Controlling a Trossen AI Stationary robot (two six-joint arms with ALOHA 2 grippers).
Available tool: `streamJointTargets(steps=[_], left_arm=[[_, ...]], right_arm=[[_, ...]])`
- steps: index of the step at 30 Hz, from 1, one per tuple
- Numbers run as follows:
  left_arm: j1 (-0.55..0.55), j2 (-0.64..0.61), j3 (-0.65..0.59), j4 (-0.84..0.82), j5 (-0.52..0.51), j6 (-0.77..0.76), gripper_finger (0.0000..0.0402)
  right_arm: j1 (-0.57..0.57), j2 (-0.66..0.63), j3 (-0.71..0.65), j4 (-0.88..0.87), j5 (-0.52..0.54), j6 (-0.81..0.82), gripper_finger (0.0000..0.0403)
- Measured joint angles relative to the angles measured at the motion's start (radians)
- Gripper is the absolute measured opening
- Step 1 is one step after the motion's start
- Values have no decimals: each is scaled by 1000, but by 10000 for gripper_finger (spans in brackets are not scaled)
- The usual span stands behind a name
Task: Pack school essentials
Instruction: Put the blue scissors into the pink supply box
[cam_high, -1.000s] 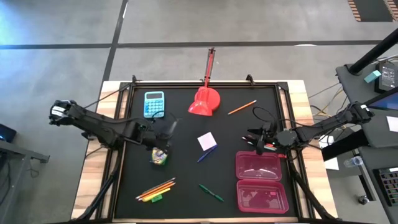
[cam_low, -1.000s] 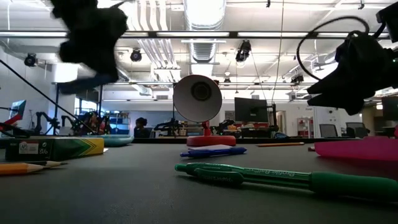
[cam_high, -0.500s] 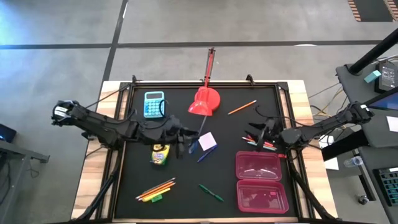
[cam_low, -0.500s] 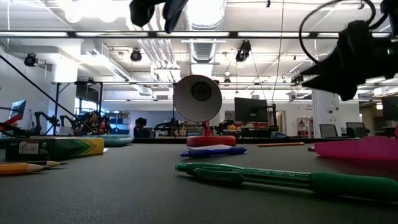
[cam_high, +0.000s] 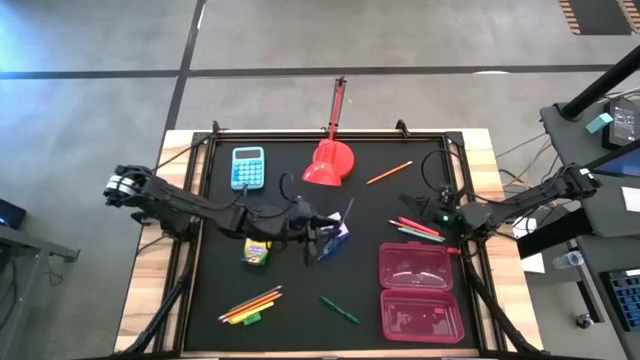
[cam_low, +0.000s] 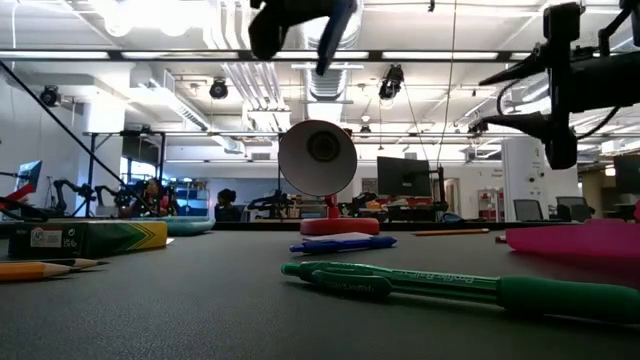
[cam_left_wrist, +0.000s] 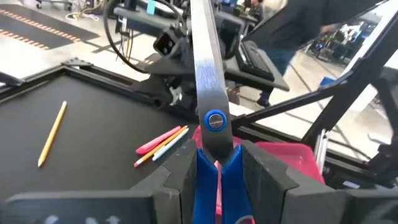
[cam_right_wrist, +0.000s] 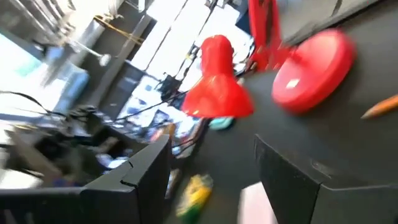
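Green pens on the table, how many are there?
1. The green pen lies alone on the black mat, between the pencils and the pink case. Another could be hidden under an arm.

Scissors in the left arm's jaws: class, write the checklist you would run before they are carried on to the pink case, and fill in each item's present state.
1. Scissors clamped in left gripper: ok, handles between the jaws, blades pointing forward.
2. Scissors lifted clear of the table: ok in the low view.
3. Pink case lying open: ok.
4. Right gripper out of the path: not ok, it sits just beyond the case with jaws open.
5. Pens beside the case undisturbed: ok.
6. Room inside the case: cannot tell.
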Motion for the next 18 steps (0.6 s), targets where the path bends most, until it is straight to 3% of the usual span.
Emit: streamJointTargets(steps=[4, 9, 13, 18], left_arm=[[2, 54, 33, -1, 0, 0, 89], [20, 94, 88, -23, 0, 0, 89], [35, 108, 151, -167, -28, -1, 89], [46, 109, 214, -307, -153, -1, 89]], right_arm=[[0, 13, 30, 18, -30, 54, 217], [0, 83, 223, -24, -71, -118, 217], [0, 203, 438, -250, -68, -163, 217], [0, 392, 682, -517, -64, -112, 217]])
